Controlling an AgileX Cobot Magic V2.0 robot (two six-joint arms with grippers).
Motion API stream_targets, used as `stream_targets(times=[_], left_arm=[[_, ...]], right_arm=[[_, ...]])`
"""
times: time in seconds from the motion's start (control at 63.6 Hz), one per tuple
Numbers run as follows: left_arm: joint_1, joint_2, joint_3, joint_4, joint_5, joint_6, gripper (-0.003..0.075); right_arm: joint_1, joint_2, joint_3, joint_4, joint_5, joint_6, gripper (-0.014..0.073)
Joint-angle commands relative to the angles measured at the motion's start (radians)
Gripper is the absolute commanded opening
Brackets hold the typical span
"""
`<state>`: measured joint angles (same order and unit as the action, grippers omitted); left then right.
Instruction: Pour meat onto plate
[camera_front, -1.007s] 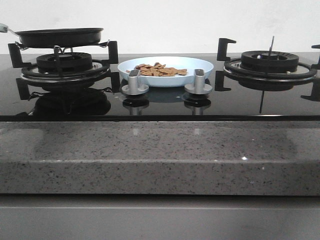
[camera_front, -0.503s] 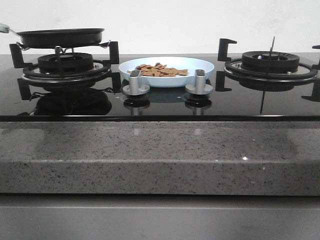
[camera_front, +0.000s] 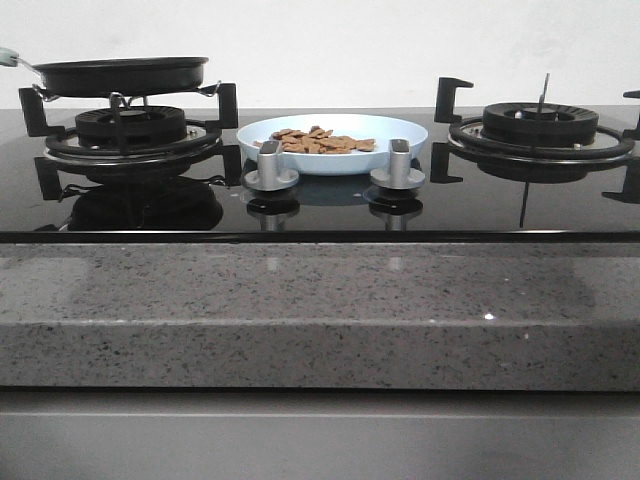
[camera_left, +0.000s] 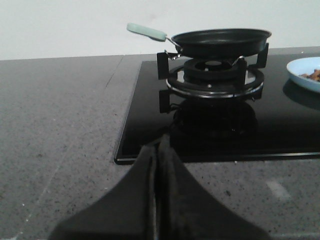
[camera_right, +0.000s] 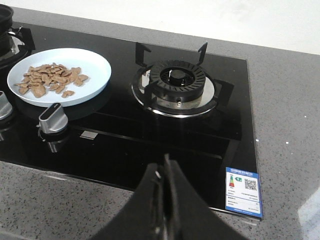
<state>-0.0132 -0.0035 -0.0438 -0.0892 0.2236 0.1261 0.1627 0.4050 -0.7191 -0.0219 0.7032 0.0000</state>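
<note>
Pale-blue, the plate (camera_front: 335, 142) sits at the centre of the front view on the black glass hob (camera_front: 320, 205), between the two burners and just behind the two silver knobs (camera_front: 270, 166). The meat (camera_front: 318, 141) lies in it as a loose brown heap, spread toward the plate's left half in the right wrist view. A black frying pan (camera_front: 118, 74) rests on the left burner (camera_front: 130, 128) at the upper left of the front view, its pale handle pointing off the left edge. The right burner (camera_front: 540, 122) is bare. The left gripper (camera_left: 159, 150) hangs over the grey stone counter (camera_left: 60, 130) with its fingers pressed together, holding nothing. The right gripper (camera_right: 165, 172) is likewise closed and empty, above the hob's near edge.
</note>
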Motion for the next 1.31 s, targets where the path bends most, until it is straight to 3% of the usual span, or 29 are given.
stream_targets(times=[0.0,1.085,1.18,1.29], left_arm=[[0.004,-0.018,0.023,-0.015,-0.156,0.006,-0.0020],[0.004,-0.016,0.052,-0.019,-0.152,0.002,-0.0020],[0.004,-0.016,0.052,-0.019,-0.152,0.002,-0.0020],[0.004,-0.016,0.052,-0.019,-0.152,0.002,-0.0020]], right_arm=[[-0.005,0.005,-0.022,-0.011,-0.074,-0.007,-0.0059],[-0.005,0.005,-0.020,-0.011,-0.076,-0.007,-0.0059],[-0.005,-0.006,0.021,-0.011,-0.149,-0.007,-0.0059],[-0.026,-0.047,0.162,-0.011,-0.346,-0.007,-0.0059]])
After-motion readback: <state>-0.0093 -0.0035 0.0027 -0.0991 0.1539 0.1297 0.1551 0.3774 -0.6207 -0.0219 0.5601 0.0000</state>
